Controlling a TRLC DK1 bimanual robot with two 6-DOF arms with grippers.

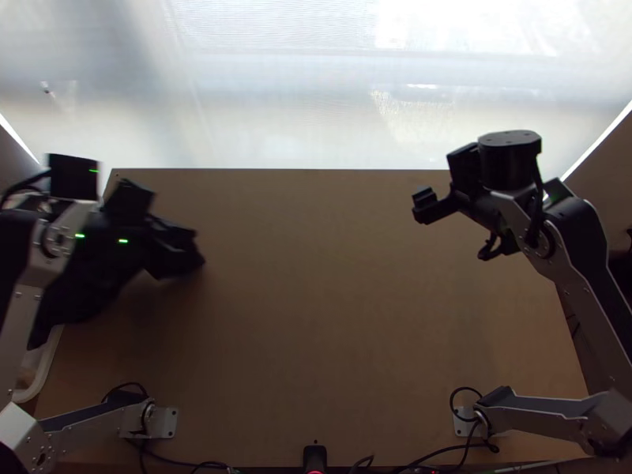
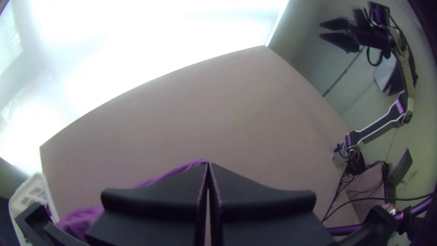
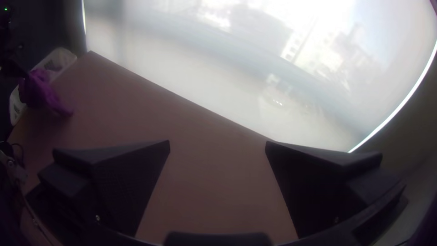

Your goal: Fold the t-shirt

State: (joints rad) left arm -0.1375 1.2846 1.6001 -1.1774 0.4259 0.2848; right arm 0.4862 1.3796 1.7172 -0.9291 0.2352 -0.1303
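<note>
at the left of the top view, the left gripper (image 1: 130, 205) has its two fingers pressed together at their tips, clamped on an edge of the t-shirt (image 1: 175, 257). the t-shirt hangs bunched at the left of that frame, next to a white bin (image 1: 41, 379); whether any of it is inside, i can't tell. the right gripper (image 1: 423, 204), right of centre in the upper half, has its fingers spread wide apart with nothing between them.

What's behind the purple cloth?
Bits of a white bin peek out behind the purple cloth, beside the table. The cloth covers the bin's middle, so I can't tell what's hidden there.
</note>
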